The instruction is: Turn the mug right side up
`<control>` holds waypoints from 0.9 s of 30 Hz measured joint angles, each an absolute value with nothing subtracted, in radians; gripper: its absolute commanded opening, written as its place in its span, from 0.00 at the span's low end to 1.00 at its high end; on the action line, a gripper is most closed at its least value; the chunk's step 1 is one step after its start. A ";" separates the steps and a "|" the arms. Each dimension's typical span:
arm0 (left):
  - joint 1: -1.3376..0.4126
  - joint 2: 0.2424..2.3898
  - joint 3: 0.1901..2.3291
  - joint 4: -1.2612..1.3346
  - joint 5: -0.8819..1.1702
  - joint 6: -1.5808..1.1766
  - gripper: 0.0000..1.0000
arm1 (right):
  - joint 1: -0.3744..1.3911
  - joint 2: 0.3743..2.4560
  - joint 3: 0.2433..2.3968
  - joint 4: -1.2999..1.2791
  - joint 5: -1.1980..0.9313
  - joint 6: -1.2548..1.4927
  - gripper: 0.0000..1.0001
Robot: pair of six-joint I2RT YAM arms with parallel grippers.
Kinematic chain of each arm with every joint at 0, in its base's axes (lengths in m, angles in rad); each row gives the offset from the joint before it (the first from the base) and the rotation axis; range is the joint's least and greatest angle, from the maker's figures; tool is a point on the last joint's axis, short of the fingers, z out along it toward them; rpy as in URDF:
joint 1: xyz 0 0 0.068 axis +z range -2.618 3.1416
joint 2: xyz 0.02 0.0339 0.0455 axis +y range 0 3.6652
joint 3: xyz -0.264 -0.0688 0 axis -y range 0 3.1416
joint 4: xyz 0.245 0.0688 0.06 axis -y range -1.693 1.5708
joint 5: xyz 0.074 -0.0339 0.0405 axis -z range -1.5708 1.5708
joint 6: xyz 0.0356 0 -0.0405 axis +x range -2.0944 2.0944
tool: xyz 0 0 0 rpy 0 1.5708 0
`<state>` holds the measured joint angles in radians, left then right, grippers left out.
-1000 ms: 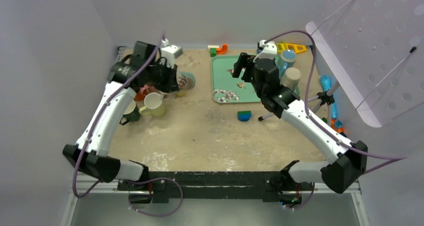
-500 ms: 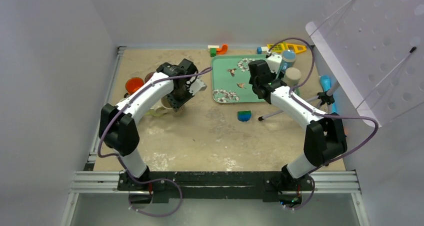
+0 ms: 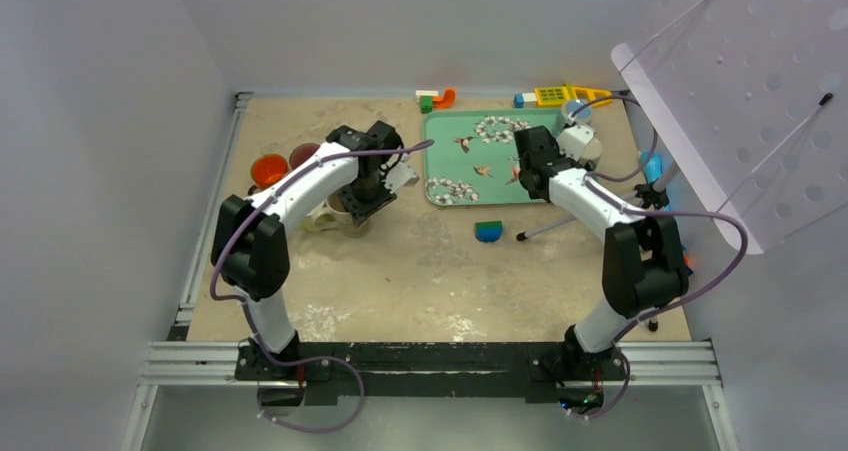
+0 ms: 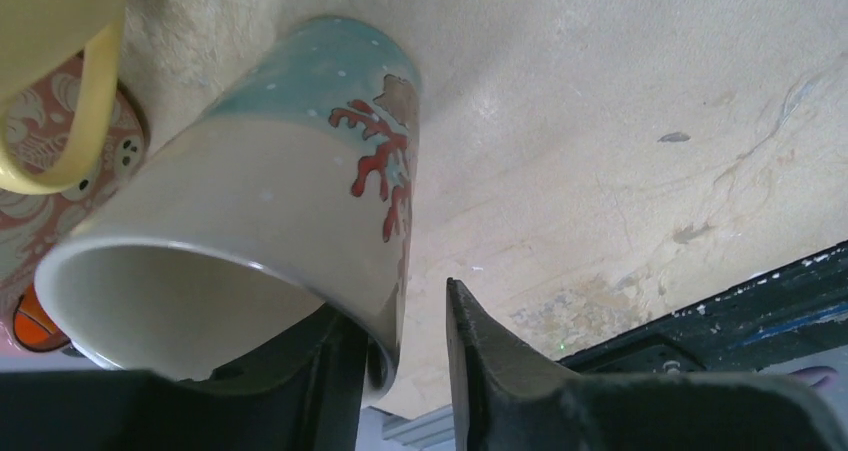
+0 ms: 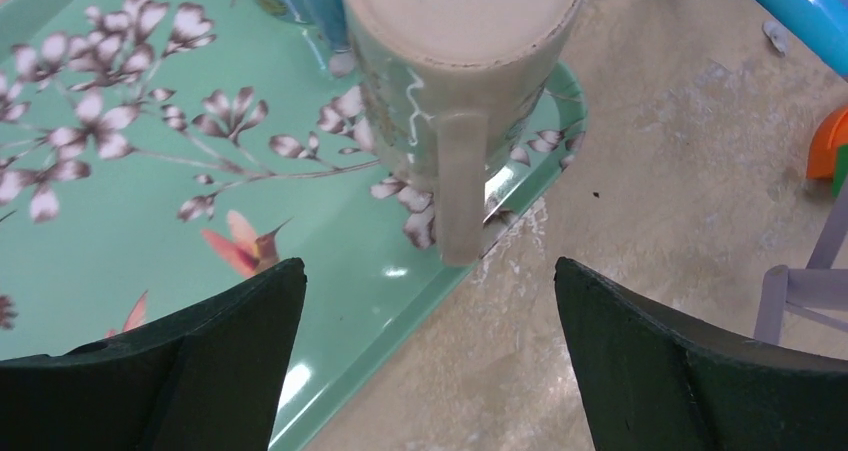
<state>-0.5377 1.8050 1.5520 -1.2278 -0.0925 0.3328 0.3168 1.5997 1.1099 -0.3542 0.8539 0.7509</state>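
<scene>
One upside-down mug (image 5: 455, 61) stands at the tray (image 5: 140, 241) edge, just ahead of the right fingers (image 5: 250, 311) (spread wide). Catching its handle could topple it onto the worktop (image 5: 640, 211). The left fingers (image 4: 480, 361) straddle a teal mug (image 4: 300, 191) rim; whether they grip cannot be told.

The mug (image 5: 455, 61) stands on the tray's (image 5: 150, 241) corner.

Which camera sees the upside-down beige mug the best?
The right wrist view: the upside-down mug is close, bottom up, handle toward the camera, at the green tray's corner. The top view shows only a small beige bit beside the right gripper. The left wrist view misses it.
</scene>
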 measured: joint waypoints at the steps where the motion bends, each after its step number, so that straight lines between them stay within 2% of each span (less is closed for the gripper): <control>1: -0.537 1.805 1.552 -1.221 -0.086 0.337 0.43 | 0.303 1.619 1.119 -0.364 0.855 0.767 0.94; 8: -0.535 1.718 1.552 -1.198 -0.055 0.352 0.46 | 0.257 1.746 1.199 -0.392 0.843 0.813 0.86; 12: -0.535 1.639 1.552 -1.199 -0.043 0.360 0.46 | 0.223 1.780 1.214 -0.388 0.807 0.831 0.77; 16: -0.535 1.588 1.554 -1.202 -0.017 0.361 0.46 | 0.192 1.802 1.214 -0.377 0.767 0.833 0.74; 19: -0.535 1.570 1.561 -1.207 0.007 0.361 0.47 | 0.177 1.830 1.228 -0.374 0.743 0.831 0.64; 23: -0.535 1.544 1.565 -1.216 0.049 0.361 0.47 | 0.173 1.894 1.275 -0.374 0.719 0.818 0.34; 27: -0.534 1.521 1.567 -1.228 0.076 0.361 0.47 | 0.173 1.907 1.272 -0.350 0.704 0.818 0.20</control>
